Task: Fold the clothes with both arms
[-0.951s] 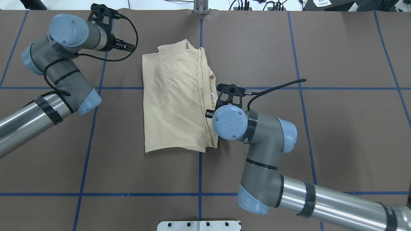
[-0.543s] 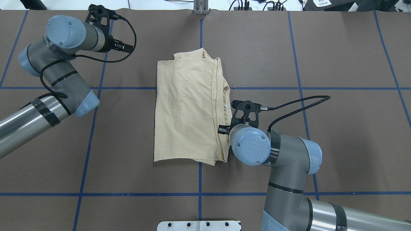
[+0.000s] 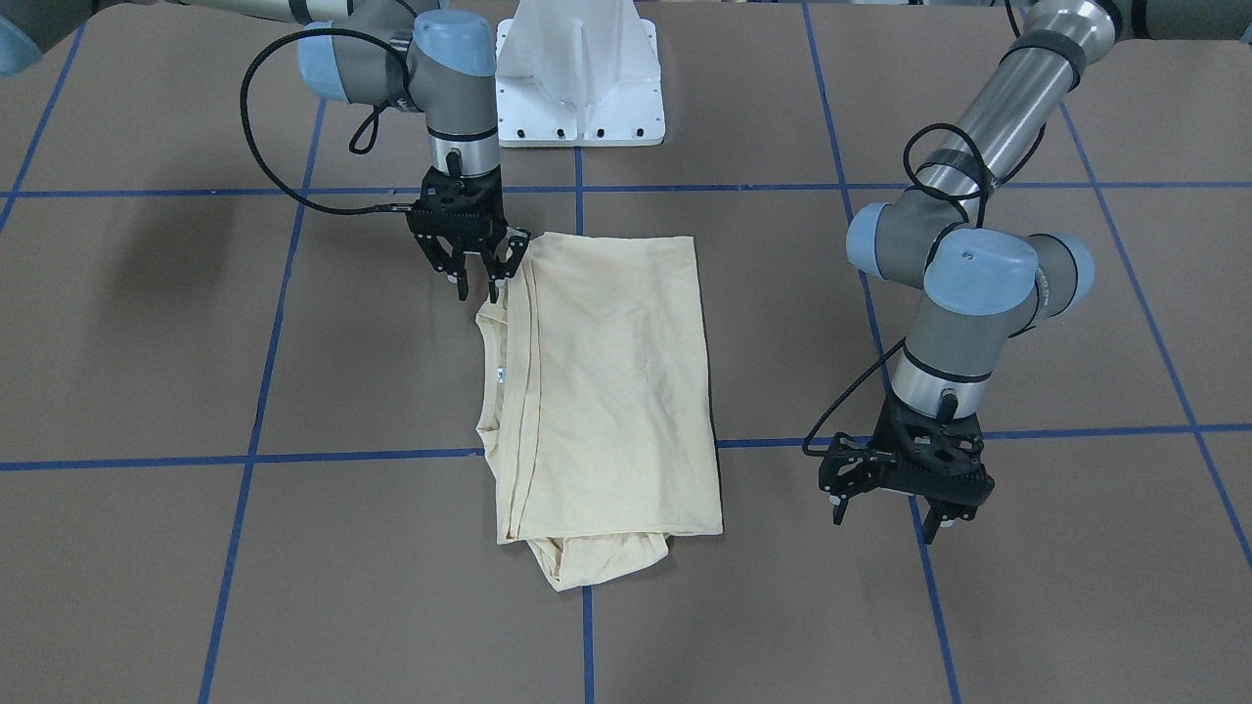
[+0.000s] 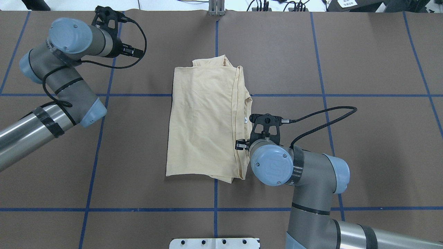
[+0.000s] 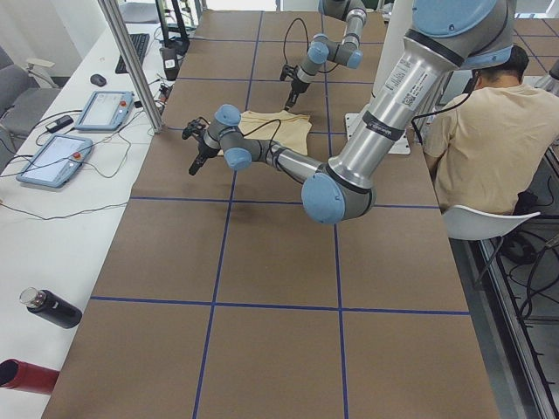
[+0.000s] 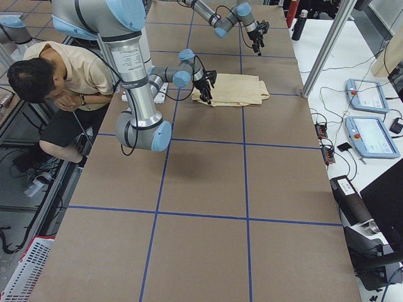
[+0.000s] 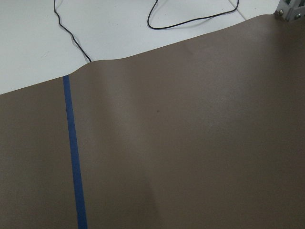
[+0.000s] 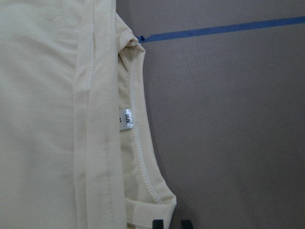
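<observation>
The table (image 4: pixel 346 155) wears a brown cover marked into squares by blue tape lines (image 4: pixel 138 209). Midway between its left and right edges, somewhat nearer the operators' edge than the robot's, a cream-yellow T-shirt (image 4: pixel 204 117) lies flat, folded into a long rectangle, its small white neck label (image 8: pixel 126 119) showing. A white base plate (image 3: pixel 577 88) sits at the middle of the robot's edge.

Robotics lab — brown table (image 4: pixel 373 155) gridded in blue tape (image 4: pixel 138 209), teach pendants (image 5: pixel 54 157) alongside, seated operator (image 5: pixel 479 144).
</observation>
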Controlling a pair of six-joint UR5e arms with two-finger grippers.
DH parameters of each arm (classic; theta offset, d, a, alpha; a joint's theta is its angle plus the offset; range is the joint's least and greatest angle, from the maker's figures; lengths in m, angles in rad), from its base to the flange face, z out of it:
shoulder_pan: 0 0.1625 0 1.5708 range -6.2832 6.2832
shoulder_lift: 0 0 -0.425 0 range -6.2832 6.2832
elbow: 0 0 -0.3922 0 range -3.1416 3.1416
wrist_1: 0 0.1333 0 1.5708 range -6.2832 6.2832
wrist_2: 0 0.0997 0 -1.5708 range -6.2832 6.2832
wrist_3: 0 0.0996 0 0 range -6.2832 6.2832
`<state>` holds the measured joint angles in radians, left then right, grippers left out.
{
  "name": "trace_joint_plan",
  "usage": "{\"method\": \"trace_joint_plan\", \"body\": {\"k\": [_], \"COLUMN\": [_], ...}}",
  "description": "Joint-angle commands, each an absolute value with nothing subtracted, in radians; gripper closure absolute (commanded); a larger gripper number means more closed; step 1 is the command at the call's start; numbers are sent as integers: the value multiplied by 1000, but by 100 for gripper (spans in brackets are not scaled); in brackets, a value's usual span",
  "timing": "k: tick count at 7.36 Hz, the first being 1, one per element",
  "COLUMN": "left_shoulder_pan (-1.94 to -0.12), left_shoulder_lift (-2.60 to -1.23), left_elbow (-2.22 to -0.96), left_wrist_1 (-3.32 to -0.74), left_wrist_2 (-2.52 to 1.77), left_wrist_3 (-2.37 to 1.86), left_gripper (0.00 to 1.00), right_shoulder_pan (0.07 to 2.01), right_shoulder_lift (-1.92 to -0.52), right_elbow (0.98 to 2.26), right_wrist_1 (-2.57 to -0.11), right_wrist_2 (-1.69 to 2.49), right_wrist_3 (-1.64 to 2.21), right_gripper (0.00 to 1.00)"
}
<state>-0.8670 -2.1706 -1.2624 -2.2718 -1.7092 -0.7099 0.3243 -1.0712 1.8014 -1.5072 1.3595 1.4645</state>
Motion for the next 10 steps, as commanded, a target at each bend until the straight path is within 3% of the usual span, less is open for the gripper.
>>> {"method": "trace_joint_plan", "body": {"k": [1, 3, 10], "left_shoulder_pan": [-864, -862, -859], "left_shoulder_lift": [-2171, -2171, -2171], "left_elbow": [-1262, -1262, -1262], "left_wrist_1": [-2272, -2272, -2272], "left_wrist_2": [-1710, -1710, -1710], "left_wrist_3": [-710, -710, -710], "left_gripper": [0, 0, 0], "right_shoulder_pan": [382, 391, 390], "right_shoulder_lift": [-927, -827, -798], "right_elbow": [1719, 1545, 1528], "right_wrist_1": [-1610, -1612, -1741], "right_wrist_2": [1422, 1449, 1508], "right_wrist_3": [1437, 1416, 1359], "right_gripper": [0, 0, 0]}}
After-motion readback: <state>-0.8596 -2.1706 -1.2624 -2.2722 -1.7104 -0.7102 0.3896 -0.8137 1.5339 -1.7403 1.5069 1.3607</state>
